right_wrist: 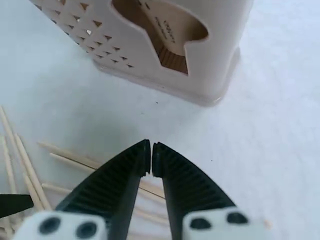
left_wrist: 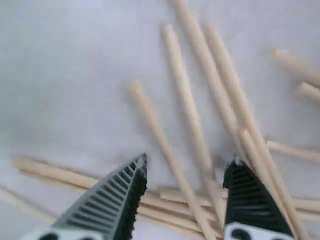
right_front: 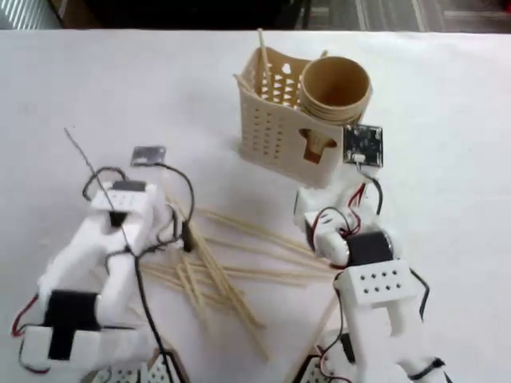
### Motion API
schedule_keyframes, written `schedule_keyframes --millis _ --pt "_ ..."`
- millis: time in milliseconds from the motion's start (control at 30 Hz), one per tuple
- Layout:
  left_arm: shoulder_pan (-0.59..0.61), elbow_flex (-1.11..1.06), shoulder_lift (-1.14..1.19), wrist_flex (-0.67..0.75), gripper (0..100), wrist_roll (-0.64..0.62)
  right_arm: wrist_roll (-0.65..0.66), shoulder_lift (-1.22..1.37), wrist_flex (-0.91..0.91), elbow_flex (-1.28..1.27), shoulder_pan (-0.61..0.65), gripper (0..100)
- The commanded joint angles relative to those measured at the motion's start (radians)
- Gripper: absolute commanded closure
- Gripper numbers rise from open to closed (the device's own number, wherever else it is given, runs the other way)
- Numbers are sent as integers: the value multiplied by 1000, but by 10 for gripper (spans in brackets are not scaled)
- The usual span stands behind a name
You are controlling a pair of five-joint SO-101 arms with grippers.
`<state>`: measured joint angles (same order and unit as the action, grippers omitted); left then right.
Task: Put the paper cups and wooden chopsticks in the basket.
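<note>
While the paper cups (right_front: 335, 84) sat stacked in the basket (right_front: 275, 120) near the table's (right_front: 447, 159) far edge, a chopstick (right_front: 261, 52) upright beside them, the wooden chopsticks (right_front: 223, 263) lay scattered toward the near edge. The left gripper (left_wrist: 188, 160) stood wide over them; the right gripper (right_wrist: 151, 150), pinched together on nothing, hung near the basket.

The left gripper (left_wrist: 189, 167) gapes wide, left arm (right_front: 96, 263) at lower left; the right gripper (right_wrist: 151, 150) is closed, right arm (right_front: 375, 295) at lower right.
</note>
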<state>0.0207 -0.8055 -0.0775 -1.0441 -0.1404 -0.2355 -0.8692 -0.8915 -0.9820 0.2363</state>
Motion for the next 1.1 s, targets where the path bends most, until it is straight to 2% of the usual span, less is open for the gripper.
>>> schedule_keyframes --millis 0,233,433,533,700,833,1000,1067 --pt "-5 57 27 8 748 -8 -8 -22 16 6 -8 981" --pt "-8 55 53 3 762 -8 -8 -22 15 6 -8 981" --pt "-8 63 53 9 978 -2 -8 -22 13 6 -8 981" --pt "-8 63 51 9 955 -2 -8 -22 13 6 -8 981" --pt "-10 86 48 0 976 -2 -8 -22 13 6 -8 981" --pt "-10 176 47 -74 978 0 -8 -22 13 6 -8 981" --pt "-10 374 47 -245 979 3 -8 -22 13 6 -8 981" --pt "-10 468 47 -315 979 44 -8 -22 13 6 -8 981"
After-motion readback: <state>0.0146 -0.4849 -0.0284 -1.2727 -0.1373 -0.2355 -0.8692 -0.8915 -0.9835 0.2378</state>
